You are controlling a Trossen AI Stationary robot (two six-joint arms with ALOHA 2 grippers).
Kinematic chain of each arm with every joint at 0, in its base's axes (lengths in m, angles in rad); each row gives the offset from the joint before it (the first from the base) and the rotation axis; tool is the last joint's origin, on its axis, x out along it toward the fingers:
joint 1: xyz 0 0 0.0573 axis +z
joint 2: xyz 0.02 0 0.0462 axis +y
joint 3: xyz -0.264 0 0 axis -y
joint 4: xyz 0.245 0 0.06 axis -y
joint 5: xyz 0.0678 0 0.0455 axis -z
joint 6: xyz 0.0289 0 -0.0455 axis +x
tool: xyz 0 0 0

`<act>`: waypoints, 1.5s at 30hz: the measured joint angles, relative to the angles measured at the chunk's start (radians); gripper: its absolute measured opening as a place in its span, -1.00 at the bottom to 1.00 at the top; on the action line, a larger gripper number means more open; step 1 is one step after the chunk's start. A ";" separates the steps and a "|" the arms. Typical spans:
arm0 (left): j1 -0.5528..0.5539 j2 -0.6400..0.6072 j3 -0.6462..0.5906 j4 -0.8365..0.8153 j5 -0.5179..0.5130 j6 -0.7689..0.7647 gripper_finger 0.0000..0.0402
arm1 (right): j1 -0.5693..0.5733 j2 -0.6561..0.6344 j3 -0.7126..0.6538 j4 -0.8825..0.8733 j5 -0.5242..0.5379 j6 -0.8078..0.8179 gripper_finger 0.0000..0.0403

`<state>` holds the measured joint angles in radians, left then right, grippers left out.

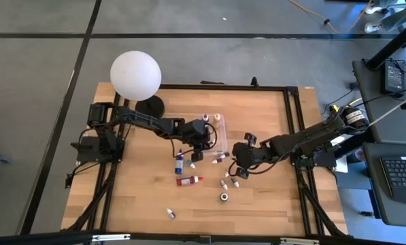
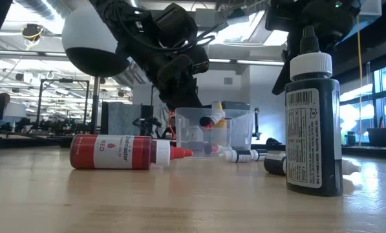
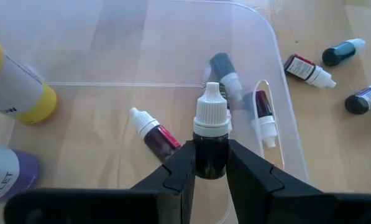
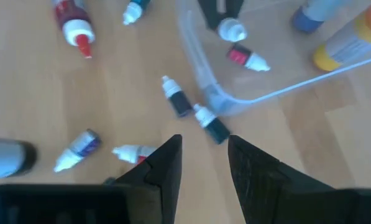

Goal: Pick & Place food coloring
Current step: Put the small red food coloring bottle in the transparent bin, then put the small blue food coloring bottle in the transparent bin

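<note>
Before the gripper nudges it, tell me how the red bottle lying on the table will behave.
The red bottle lies on its side on the wooden table, and its body looks round, so a sideways push would probably roll it. Its tapered cap end may make it curve rather than roll straight. It looks like small plastic, so it is likely light and not fragile.

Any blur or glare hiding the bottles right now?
Right wrist view: blurred, the small bottles smeared. Left wrist view: sharp on the dark bottle. Low view: bright windows behind, red bottle readable, clear box soft.
</note>
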<state>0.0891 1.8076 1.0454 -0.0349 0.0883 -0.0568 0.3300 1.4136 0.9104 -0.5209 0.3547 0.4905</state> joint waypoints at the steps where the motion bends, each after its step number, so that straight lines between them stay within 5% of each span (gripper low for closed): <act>1: 0.000 0.000 0.000 0.001 0.000 0.000 -0.59 | 0.007 0.000 0.000 -0.001 -0.013 0.012 -0.34; 18: 0.000 0.000 0.000 -0.009 -0.001 0.000 -0.48 | 0.094 0.116 0.000 -0.004 -0.147 0.218 -0.34; 35: 0.000 -0.017 0.000 -0.019 -0.002 -0.026 -0.37 | 0.093 0.132 0.000 -0.007 -0.173 0.291 -0.32; 45: -0.003 -0.103 0.000 -0.013 -0.008 -0.001 -0.36 | 0.095 0.131 0.000 0.011 -0.152 0.342 0.27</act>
<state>0.0857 1.7042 1.0454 -0.0481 0.0799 -0.0574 0.4248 1.5448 0.9104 -0.5098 0.2023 0.8330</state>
